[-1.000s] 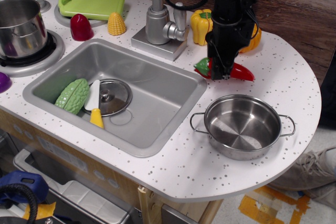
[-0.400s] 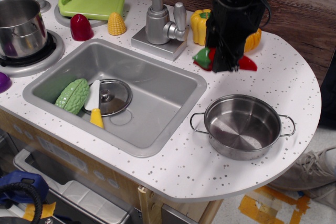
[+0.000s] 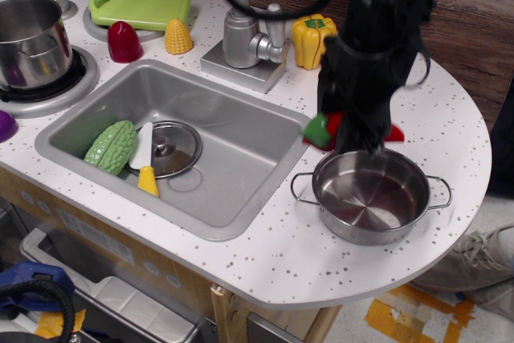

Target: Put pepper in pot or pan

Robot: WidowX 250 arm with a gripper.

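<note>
The black tool (image 3: 353,136) is clamped on the long glossy red toy chili pepper with a green stem cap (image 3: 321,129), holding it in the air just above the far rim of the wide shallow steel pot with two wire loop handles (image 3: 371,195) (motion blur hides the fingertips). The pot sits on the white speckled surface (image 3: 281,255), right of the grey sink (image 3: 241,130).
</note>
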